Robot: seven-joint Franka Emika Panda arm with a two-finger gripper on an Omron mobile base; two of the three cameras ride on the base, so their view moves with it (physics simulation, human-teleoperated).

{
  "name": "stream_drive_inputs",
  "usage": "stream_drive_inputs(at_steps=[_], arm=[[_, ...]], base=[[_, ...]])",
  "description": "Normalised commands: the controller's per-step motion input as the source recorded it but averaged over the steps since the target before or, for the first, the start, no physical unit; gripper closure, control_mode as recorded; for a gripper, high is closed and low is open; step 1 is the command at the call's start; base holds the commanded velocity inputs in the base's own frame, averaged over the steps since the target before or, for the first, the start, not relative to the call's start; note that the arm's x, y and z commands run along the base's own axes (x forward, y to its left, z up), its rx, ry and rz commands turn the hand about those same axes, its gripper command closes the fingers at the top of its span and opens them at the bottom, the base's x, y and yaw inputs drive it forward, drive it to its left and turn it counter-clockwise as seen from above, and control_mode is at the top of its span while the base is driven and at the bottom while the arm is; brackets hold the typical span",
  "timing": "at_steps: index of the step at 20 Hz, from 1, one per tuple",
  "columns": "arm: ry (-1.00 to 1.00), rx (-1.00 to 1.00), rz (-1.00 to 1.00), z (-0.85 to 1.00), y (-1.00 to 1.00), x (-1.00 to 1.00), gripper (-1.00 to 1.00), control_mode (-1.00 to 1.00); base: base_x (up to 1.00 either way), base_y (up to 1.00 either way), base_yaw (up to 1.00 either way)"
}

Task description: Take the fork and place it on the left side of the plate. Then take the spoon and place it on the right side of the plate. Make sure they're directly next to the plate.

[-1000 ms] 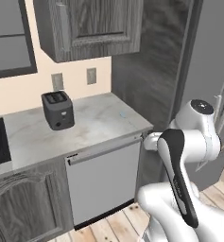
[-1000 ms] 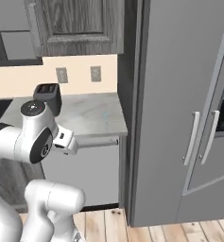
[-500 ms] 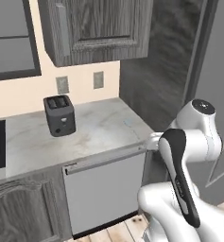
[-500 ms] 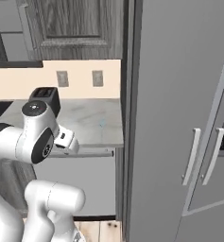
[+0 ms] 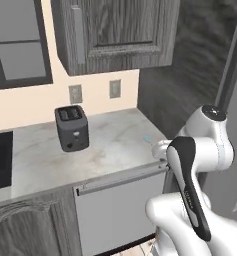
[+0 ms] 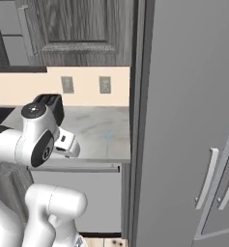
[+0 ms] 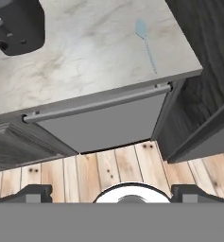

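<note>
Kitchen interior, simulated: a pale marbled counter (image 5: 105, 150) runs beneath dark wood wall cabinets (image 5: 115, 32), ending against a tall grey refrigerator (image 6: 188, 120), with a dishwasher front (image 7: 101, 125) and its bar handle (image 7: 97, 105) set under the counter edge. A black two-slot toaster (image 5: 72, 127) stands at about 10 o'clock on the counter in the hand view, well apart from the one utensil in sight. That utensil, a thin pale-blue spoon (image 7: 145, 42), lies flat at about 1 o'clock in the hand view, bowl away from the counter edge, handle running toward it, near the right corner; it appears in the left base view as a faint mark (image 5: 146, 139). Fork and plate cannot be made out on this stretch of counter. The gripper (image 7: 111, 194) hangs above the wooden floor (image 7: 108, 165) in front of the dishwasher, jaws spread fully wide and empty. Judged by its form, the spoon is light, rigid and smooth, lying almost flush with the stone, so it is likely to slip; the slim handle near its middle offers the best hold, fingers closing across its width.
</note>
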Motion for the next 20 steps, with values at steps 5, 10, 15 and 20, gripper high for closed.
stream_drive_inputs(at_steps=[5, 10, 15, 20], arm=[[0.00, 0.00, 0.00, 0.00, 0.00, 0.00, -1.00, 1.00], [0.00, 0.00, 0.00, 0.00, 0.00, 0.00, -1.00, 1.00], [0.00, 0.00, 0.00, 0.00, 0.00, 0.00, -1.00, 1.00], [0.00, 0.00, 0.00, 0.00, 0.00, 0.00, -1.00, 1.00]], base=[[0.47, -0.13, 0.00], [0.39, -0.06, 0.04], [0.50, -0.05, 0.07], [0.52, -0.02, 0.07]])
